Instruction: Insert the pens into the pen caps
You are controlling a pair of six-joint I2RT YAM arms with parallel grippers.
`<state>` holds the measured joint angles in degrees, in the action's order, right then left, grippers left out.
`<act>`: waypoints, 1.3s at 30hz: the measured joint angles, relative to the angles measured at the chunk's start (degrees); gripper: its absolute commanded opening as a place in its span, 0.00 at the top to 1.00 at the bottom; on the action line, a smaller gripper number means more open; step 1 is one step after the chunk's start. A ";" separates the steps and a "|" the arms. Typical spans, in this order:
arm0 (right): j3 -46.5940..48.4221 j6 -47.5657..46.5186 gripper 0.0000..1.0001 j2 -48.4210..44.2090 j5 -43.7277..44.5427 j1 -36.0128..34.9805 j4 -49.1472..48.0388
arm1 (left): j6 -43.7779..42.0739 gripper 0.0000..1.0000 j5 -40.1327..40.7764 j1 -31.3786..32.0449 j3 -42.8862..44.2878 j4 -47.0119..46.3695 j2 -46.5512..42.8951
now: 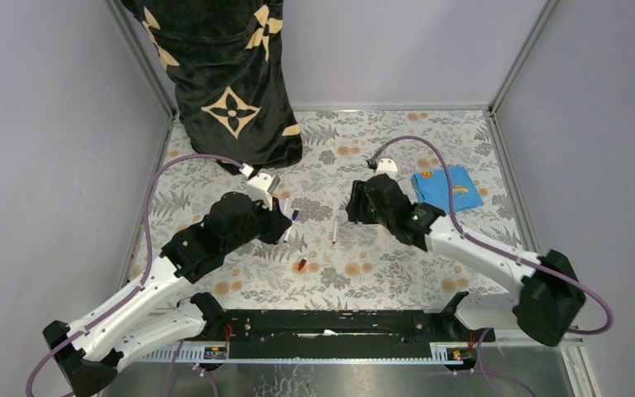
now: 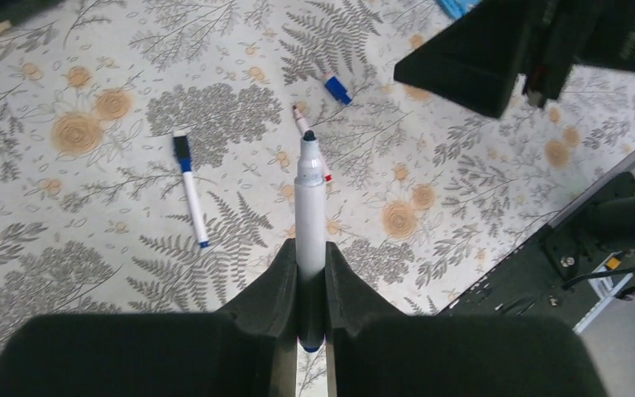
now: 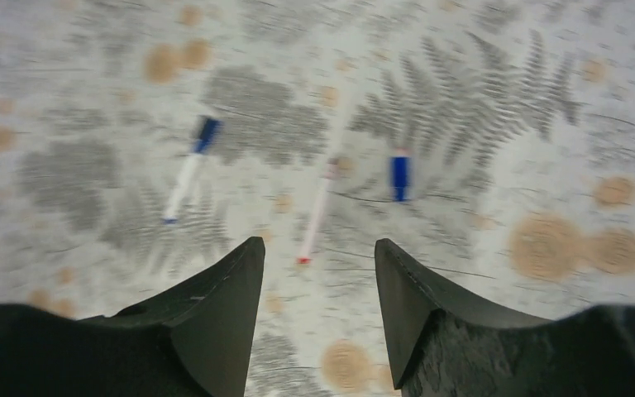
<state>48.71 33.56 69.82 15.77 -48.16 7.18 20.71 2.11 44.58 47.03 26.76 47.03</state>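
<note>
Left gripper (image 2: 310, 252): closed tight on a white pen (image 2: 310, 198), gripping the lower barrel; the pen's dark tip points to 12 o'clock in the left wrist view.
Right gripper (image 3: 318, 241): jaws partly apart with nothing between them, hanging above the flowered mat (image 1: 397, 265).
Second pen (image 2: 190, 192): flat on the mat at 10 o'clock from the left gripper in the left wrist view, blue at both ends.
Red pen (image 3: 316, 213): flat on the mat in front of the right gripper's open jaws, red end nearest them.
Blue cap (image 3: 399, 176): on the mat at 2 o'clock from the red pen, near but apart.
Red cap (image 1: 302, 265): alone at 7 o'clock from the red pen in the top view.
Blue cloth (image 1: 446, 186): at 2 o'clock from the right gripper.
Black fabric (image 1: 223, 74): at 11 o'clock, at the far edge.
</note>
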 measured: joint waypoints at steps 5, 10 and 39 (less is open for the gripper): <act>3.78 -4.90 0.42 9.92 -1.62 6.64 8.46 | -0.98 1.00 1.88 0.00 -0.26 2.93 -1.81; 8.24 -8.35 0.43 18.78 -5.79 9.97 12.17 | -1.18 1.00 2.47 0.00 -0.90 3.98 -2.67; 25.51 -15.10 0.65 41.57 -11.04 12.07 19.98 | -1.20 1.00 3.28 0.00 -2.49 3.93 -3.48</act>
<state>74.22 18.46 111.39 4.73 -36.10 27.16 19.51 5.39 44.58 44.53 30.70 43.55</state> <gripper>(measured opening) 0.360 0.167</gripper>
